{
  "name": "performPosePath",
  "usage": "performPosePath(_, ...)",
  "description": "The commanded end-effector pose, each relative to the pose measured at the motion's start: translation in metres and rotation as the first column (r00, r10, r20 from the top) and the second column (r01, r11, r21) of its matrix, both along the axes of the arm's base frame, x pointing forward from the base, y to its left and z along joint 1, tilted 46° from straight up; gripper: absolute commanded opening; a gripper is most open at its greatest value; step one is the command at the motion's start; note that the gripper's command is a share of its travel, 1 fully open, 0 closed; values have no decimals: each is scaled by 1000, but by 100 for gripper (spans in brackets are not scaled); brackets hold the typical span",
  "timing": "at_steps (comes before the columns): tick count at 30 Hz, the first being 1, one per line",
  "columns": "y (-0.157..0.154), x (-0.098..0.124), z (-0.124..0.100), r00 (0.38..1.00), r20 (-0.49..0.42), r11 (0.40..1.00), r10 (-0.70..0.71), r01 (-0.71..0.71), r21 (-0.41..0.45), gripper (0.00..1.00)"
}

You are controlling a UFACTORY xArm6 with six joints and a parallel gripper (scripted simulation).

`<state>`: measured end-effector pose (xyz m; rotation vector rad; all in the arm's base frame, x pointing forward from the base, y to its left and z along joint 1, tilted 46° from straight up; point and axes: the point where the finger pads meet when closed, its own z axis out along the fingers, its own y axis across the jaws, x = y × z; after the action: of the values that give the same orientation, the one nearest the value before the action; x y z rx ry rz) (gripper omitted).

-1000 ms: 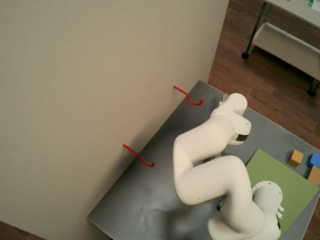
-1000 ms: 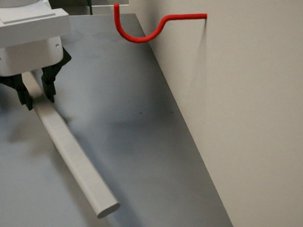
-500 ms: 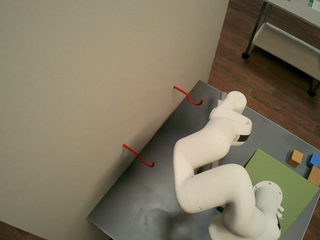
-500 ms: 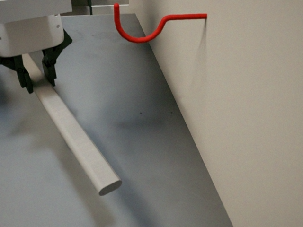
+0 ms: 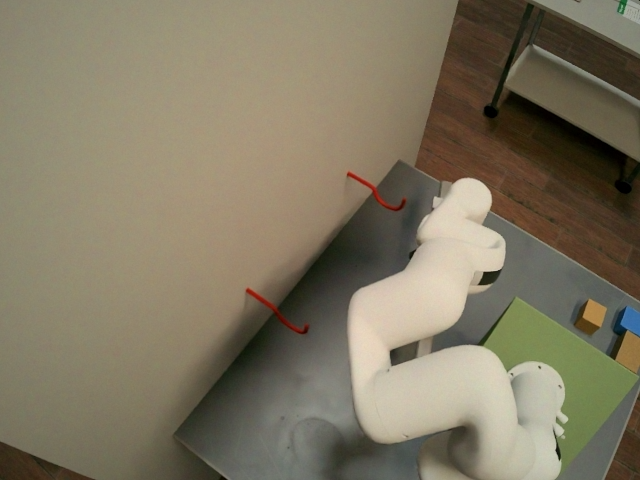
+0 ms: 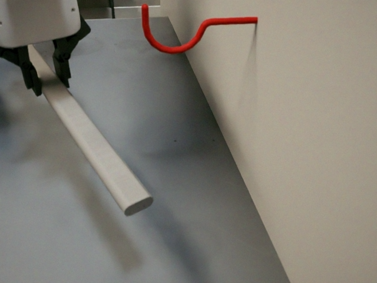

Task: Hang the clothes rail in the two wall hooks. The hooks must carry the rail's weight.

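Note:
The clothes rail (image 6: 97,149) is a long pale grey bar with a flat oval end. My gripper (image 6: 48,79), with black fingers, is shut on it near its far part and holds it above the grey table (image 6: 170,128), about level. It hangs to the left of the wall (image 6: 304,137), apart from it. One red wall hook (image 6: 170,48) sticks out at the upper middle and is empty. In the top view both red hooks (image 5: 382,198) (image 5: 281,315) stand empty on the beige wall (image 5: 155,180). The white arm (image 5: 413,310) hides the gripper and most of the rail there.
A green mat (image 5: 558,361) lies on the table (image 5: 268,403) by the arm's base. Two tan blocks (image 5: 590,316) (image 5: 628,351) and a blue block (image 5: 629,320) sit at the right edge. A wheeled cart (image 5: 568,87) stands on the wooden floor beyond.

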<state>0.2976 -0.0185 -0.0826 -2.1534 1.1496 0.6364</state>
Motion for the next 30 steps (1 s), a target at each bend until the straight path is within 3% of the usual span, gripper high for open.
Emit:
performPosePath(1, -2, 2, 5, 1000, 3, 1000, -1, 1, -2, 0)
performPosePath(30, -14, 12, 57, 1000, 3, 1000, -1, 1, -2, 0)
